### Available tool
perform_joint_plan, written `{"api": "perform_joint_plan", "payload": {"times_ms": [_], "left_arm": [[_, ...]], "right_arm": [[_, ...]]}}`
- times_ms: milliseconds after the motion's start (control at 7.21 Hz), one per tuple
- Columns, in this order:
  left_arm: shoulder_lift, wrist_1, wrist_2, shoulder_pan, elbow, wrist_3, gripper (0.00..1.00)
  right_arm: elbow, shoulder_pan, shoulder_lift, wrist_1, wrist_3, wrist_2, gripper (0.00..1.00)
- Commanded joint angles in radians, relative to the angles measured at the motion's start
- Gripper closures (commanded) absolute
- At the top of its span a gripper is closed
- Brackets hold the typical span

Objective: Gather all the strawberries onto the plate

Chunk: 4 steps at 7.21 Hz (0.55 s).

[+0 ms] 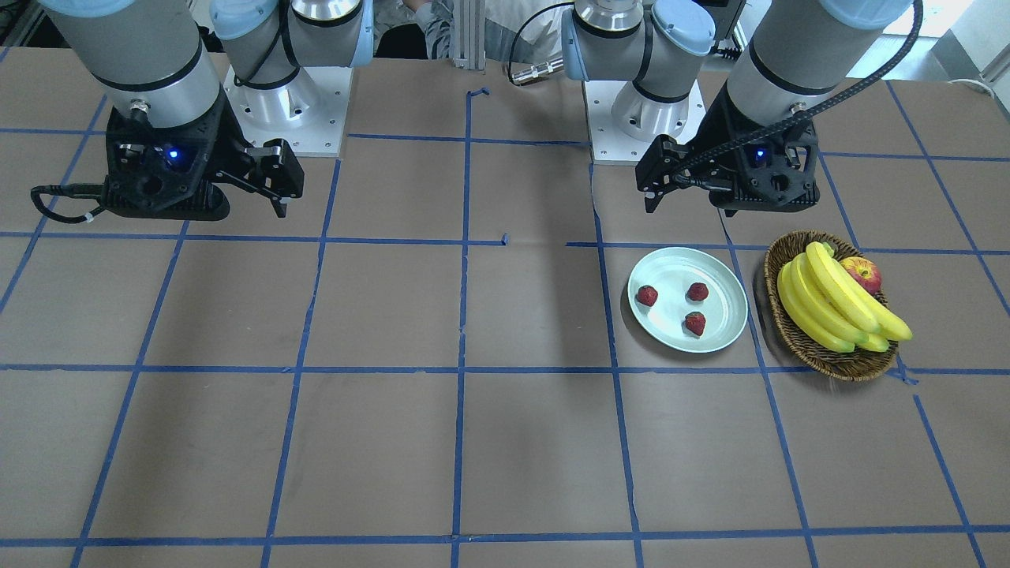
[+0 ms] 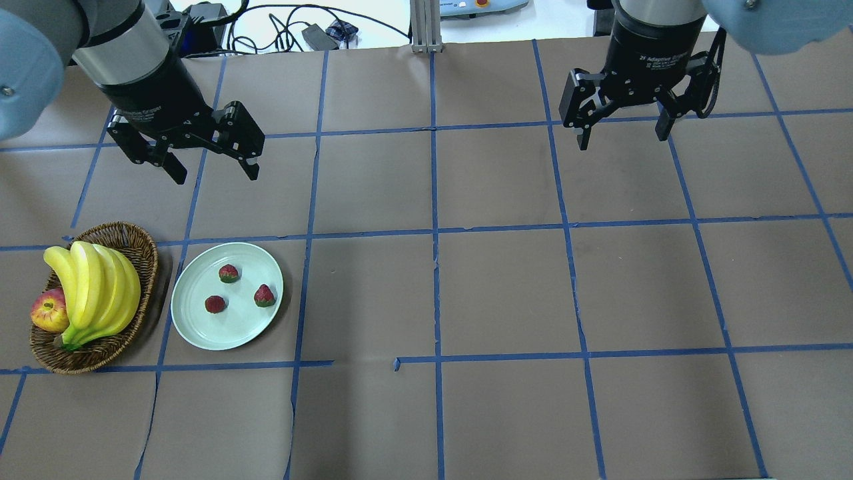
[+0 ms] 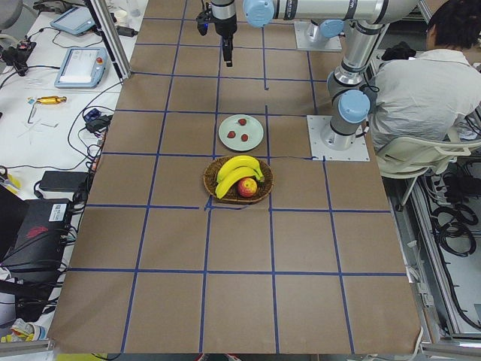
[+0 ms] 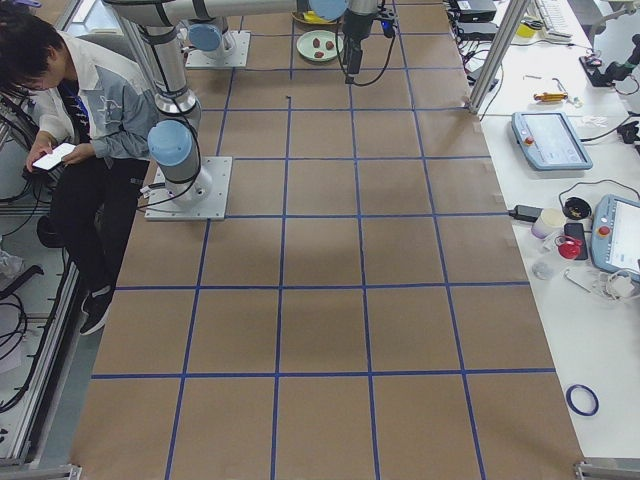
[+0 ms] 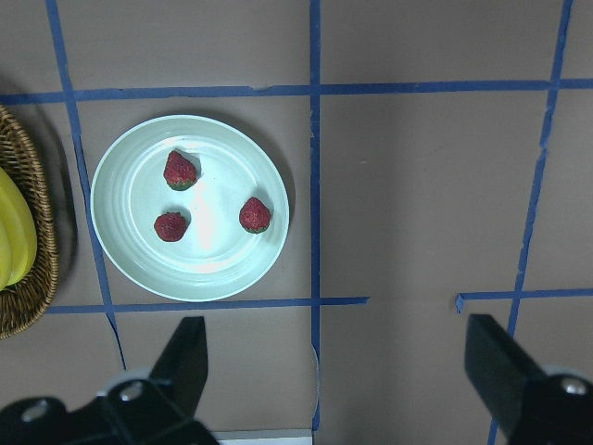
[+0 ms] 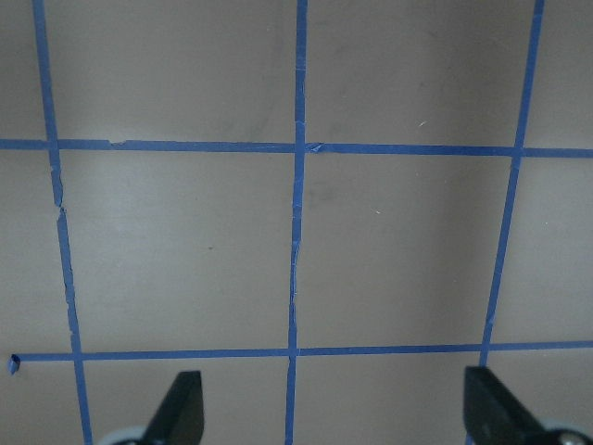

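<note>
Three strawberries (image 2: 228,273) (image 2: 214,304) (image 2: 264,295) lie apart from each other inside the pale mint-green plate (image 2: 200,327) on the table's left half. In the left wrist view the same berries (image 5: 180,171) (image 5: 170,226) (image 5: 255,215) rest on the plate (image 5: 222,264). My left gripper (image 2: 216,175) hangs open and empty above the table, beyond the plate and clear of it. My right gripper (image 2: 623,139) is open and empty over bare table on the far right; its wrist view shows only brown paper between the fingers (image 6: 181,408).
A brown wicker basket (image 2: 136,235) with bananas (image 2: 93,287) and an apple (image 2: 48,310) stands just left of the plate. Blue tape lines grid the brown table. A seated person (image 3: 421,83) is behind the robot bases.
</note>
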Motion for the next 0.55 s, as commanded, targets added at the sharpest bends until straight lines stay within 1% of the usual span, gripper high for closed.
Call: {"api": "perform_joint_plan", "payload": {"times_ms": [0,416], "left_arm": [[-0.003,0.023,-0.002,-0.003,-0.001,-0.036,0.0],[-0.001,0.051,0.0,-0.006,-0.021,-0.047,0.0]], "right_arm": [[0.0,-0.003,0.001,-0.005,-0.007,0.034,0.0],[0.0,-0.002,-0.006,-0.019,-0.007,0.043,0.0]]}}
